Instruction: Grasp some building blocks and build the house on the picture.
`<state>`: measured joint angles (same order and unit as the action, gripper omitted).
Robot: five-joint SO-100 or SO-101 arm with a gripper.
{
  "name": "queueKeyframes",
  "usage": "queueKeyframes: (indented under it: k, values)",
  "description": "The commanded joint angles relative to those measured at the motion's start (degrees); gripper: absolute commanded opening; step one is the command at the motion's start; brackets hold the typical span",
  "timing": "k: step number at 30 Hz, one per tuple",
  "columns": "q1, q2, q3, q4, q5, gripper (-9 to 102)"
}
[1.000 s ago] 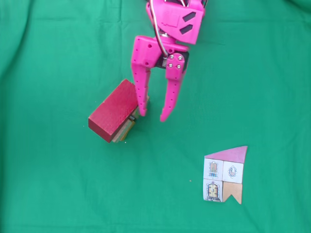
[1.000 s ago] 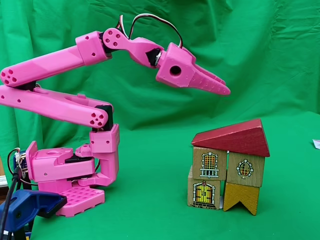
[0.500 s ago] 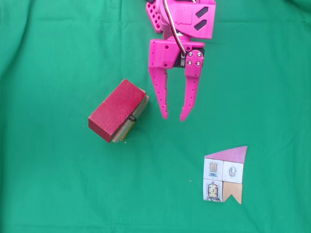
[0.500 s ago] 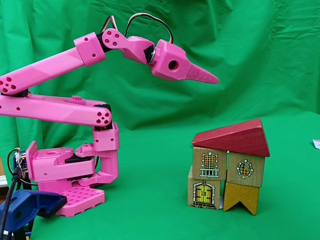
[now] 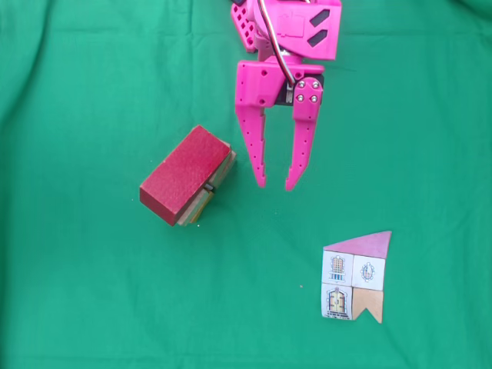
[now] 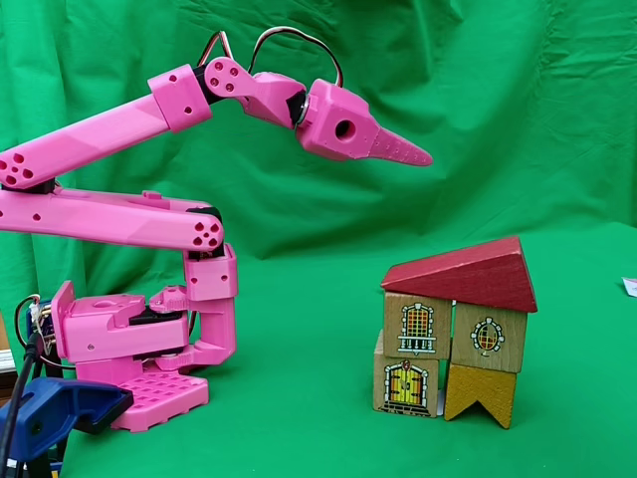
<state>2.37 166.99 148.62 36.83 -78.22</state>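
In a fixed view from above, the dark red brick [image 5: 187,174] lies as a roof over light-brown blocks [image 5: 203,201], of which just an edge peeks out. My pink gripper [image 5: 276,184] hangs open and empty to the right of the roof, clear of it. The picture [image 5: 357,277], a flat house-shaped card, lies lower right. In a fixed view from the side, the house [image 6: 458,334] stands complete: the red roof [image 6: 463,276] rests on several printed light-brown blocks [image 6: 418,327]. The gripper [image 6: 426,159] is well above and left of it, seen side-on.
Green cloth [image 5: 92,292] covers the table and the backdrop. The arm's pink base [image 6: 134,349] stands at the left of the side view, with a blue clamp [image 6: 50,413] in front. A small pale scrap [image 6: 630,287] sits at the right edge.
The gripper drew away from the red roof, moving right in the top view and up and back in the side view. It has held nearly still for the last half second. The house stayed put.
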Motion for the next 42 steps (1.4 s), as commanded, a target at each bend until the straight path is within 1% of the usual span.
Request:
queueKeyframes:
  k: [1, 12, 17, 19, 26, 32, 37, 42]
  values:
    - [-0.2, 1.9, 1.8, -0.7, 0.5, 8]
    - [-0.2, 4.2, 3.9, -0.8, 0.6, 8]
    - [-2.0, 4.2, 4.0, -0.7, 0.6, 1]
    - [-3.2, 4.2, 4.0, -0.7, 0.6, -1]
    - [-7.3, 4.6, 5.4, -0.8, 0.6, 0]
    - [-10.0, 12.1, 11.0, -0.9, 0.6, 0]
    - [-10.5, 16.4, 15.1, -0.9, 0.7, 0]
    - [-10.5, 18.2, 16.9, -0.9, 5.3, 0]
